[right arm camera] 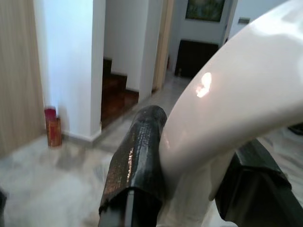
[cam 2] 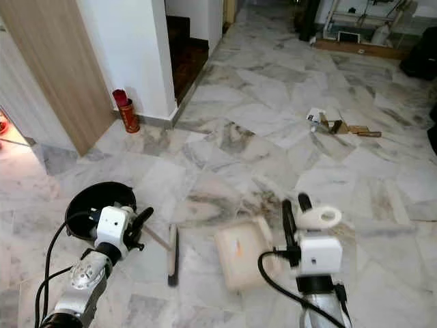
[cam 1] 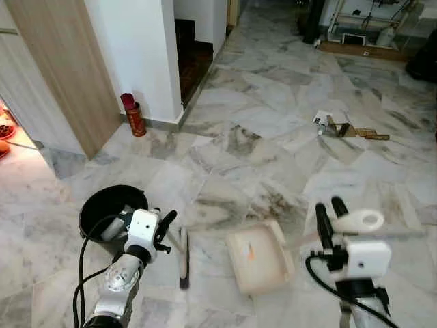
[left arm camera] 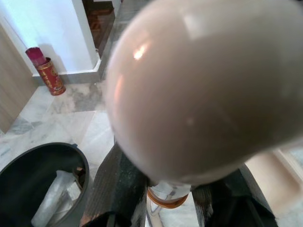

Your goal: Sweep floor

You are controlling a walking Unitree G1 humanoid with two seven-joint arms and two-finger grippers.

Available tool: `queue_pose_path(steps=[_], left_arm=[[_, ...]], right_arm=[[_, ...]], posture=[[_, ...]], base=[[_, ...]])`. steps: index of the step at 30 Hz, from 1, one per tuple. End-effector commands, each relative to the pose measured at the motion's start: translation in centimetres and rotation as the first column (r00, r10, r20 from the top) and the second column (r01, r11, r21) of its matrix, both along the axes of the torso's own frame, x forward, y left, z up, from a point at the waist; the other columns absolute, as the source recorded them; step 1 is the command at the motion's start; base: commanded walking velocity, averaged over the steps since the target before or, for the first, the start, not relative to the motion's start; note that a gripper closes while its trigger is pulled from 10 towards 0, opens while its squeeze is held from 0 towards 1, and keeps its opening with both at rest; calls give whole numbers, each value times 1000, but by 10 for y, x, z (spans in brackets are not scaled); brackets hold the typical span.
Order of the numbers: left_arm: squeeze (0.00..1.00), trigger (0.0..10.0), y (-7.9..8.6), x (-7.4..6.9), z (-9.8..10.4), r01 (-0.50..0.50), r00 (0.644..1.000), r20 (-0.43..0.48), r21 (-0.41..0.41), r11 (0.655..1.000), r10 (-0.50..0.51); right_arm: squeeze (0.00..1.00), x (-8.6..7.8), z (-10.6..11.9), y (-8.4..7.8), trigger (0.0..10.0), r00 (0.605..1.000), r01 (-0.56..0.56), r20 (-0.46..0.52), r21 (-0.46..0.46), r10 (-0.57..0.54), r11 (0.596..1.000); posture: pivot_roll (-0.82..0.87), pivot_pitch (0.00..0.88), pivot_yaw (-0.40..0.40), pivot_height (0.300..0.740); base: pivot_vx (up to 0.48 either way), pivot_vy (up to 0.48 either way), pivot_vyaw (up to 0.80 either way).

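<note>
The grey-veined marble floor (cam 1: 273,102) is carrying small brown-and-white litter (cam 1: 345,128) well ahead and to the right, nearer the right end effector (cam 1: 329,207), which is clamping the cream plastic dustpan (cam 1: 258,256) by its handle. The left end effector (cam 1: 166,229) is gripping the pale broom handle (left arm camera: 203,85), its dark brush head (cam 1: 184,258) lying fore-aft beside the pan.

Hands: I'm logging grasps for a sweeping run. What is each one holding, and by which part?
The left hand grips the broom near its handle's rounded top end. The right hand grips the cream dustpan by its long handle, just below the looped end.
</note>
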State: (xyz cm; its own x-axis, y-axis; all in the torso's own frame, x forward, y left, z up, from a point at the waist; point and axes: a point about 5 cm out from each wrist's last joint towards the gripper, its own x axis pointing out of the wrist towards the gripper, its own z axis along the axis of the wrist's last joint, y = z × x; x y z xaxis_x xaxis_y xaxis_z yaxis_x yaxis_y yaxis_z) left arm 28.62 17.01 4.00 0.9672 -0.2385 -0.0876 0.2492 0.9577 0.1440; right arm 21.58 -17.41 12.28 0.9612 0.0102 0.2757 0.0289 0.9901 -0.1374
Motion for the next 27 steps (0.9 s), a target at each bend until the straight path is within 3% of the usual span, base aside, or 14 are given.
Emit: queue_pose_path(steps=[1,2,4,5,6,8,12,13,15,17,23,27], left_arm=[[0,10000,2,6,8,-1,1000,29,7,1000,1],[0,10000,2,6,8,0,1000,29,8,1000,0],[0,10000,2,6,8,0,1000,30,9,1000,0],[0,10000,2,7,9,0,999,33,9,1000,0],[0,10000,2,7,9,0,999,33,9,1000,0],[0,10000,1,8,10,0,999,40,6,1000,0],[0,10000,0,9,12,7,999,47,5,1000,-7],[0,10000,0,9,13,4,999,51,3,1000,-4],[0,10000,0,10,14,1,999,54,0,1000,-1],[0,10000,1,12,17,-8,998,67,-4,1000,8],[0,10000,-1,12,19,-15,997,75,-11,1000,15],[0,10000,-3,12,18,-13,997,71,-18,1000,15]], right_arm=[[0,5,19,1,10000,998,11,65,11,-12,1000],[0,19,36,3,10000,993,46,109,83,-55,995],[0,33,47,5,10000,989,75,124,90,-85,993],[0,50,60,3,10000,982,93,152,123,-112,988],[0,50,60,3,10000,982,93,152,123,-112,988],[0,76,73,-5,10000,971,145,161,194,-177,970],[0,103,73,-19,10000,969,183,141,149,-204,972],[0,113,65,-28,10000,969,215,99,123,-227,969],[0,116,58,-33,10000,969,229,72,119,-238,966],[0,120,32,-44,10000,963,267,-46,92,-264,959],[0,121,-4,-52,10000,934,308,-209,60,-290,950],[0,124,-12,-53,10000,924,318,-245,66,-293,946]], posture=[[-55,22,8,740],[-56,21,8,740],[-51,22,10,740],[-52,22,9,740],[-52,22,9,740],[-58,25,14,740],[-52,22,10,740],[-51,21,4,740],[-48,20,-2,740],[-33,26,-13,740],[-32,26,-22,740],[-40,17,-24,740]], base=[[0,0,0],[0,0,0],[0,0,0],[0,0,0],[0,0,0],[0,0,0],[0,0,0],[0,0,0],[0,0,0],[0,0,0],[0,0,0],[0,0,0]])
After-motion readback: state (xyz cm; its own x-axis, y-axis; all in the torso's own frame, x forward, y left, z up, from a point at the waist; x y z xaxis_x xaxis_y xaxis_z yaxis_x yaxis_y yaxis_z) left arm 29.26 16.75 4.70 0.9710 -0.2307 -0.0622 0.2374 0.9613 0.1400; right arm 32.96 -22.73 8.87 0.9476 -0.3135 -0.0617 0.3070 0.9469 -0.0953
